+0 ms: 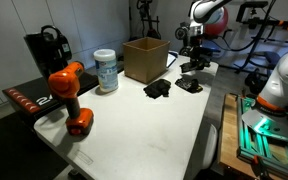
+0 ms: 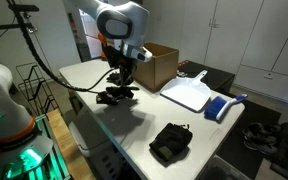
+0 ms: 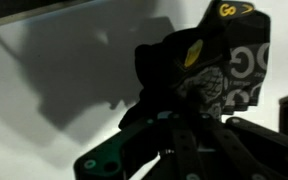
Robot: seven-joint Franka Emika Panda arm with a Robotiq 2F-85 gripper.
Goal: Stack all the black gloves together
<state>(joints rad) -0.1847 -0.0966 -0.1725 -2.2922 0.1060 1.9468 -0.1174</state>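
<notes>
Raised above the table near the table (image 1: 134,125) corner closest to the arm's base with the gripper (image 2: 121,78), right over a black glove (image 2: 116,96) lying by the edge. Pinched nearly shut, holding black glove fabric with yellow print, as the wrist view shows. Over to a second black glove (image 2: 170,143), flat on the tabletop, well apart from the first. Also spotting a cardboard box (image 1: 144,58), a white tub (image 1: 106,70) and an orange drill (image 1: 69,90) toward the opposite edge.

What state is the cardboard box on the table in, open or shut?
Open. In both exterior views the cardboard box has no flaps or lid across its top, and its rim stands bare. Whether anything is inside cannot be told.
</notes>
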